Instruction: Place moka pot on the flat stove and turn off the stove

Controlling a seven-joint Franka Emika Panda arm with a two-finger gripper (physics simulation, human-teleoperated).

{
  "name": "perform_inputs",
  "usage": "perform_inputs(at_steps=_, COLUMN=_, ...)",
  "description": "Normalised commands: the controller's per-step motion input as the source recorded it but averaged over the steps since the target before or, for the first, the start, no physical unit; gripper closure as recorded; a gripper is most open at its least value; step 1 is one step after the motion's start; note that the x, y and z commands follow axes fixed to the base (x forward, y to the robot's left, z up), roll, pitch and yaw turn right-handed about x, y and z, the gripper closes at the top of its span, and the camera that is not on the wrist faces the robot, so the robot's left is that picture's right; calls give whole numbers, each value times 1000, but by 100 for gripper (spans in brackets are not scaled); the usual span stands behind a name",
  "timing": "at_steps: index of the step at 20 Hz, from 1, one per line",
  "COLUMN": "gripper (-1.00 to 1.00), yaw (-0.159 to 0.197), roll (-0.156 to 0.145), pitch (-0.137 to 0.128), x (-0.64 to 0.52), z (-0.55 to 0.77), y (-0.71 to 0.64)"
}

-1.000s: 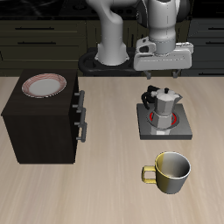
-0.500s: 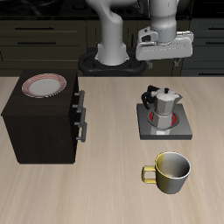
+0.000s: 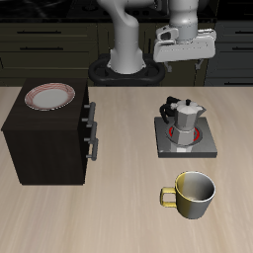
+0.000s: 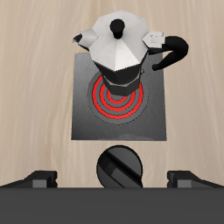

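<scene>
- The moka pot (image 4: 122, 54) stands upright on the flat stove (image 3: 185, 138), over its red coil (image 4: 116, 98); probably rigid, smooth metal, best gripped by the black handle (image 4: 175, 52).
- The small black knob (image 4: 119, 166) likely needs a firm pinch and twist.
- The gripper (image 3: 183, 61) hangs well above, open and empty.
</scene>
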Motion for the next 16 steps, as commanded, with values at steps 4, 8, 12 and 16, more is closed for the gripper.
perform_inputs(at_steps=4, gripper=-100, yaw=45, roll=31, pitch=40, x=-214, z=-290, y=147)
perform_inputs(at_steps=8, gripper=-100, yaw=44, roll=5, pitch=14, x=-173, z=-234, y=26)
perform_inputs(at_steps=12, gripper=-100, yaw=59, roll=25, pitch=-12, x=-256, z=-122, y=-40)
perform_inputs(at_steps=16, gripper=-100, yaw=57, roll=6, pitch=-18, x=-354, z=19, y=-70)
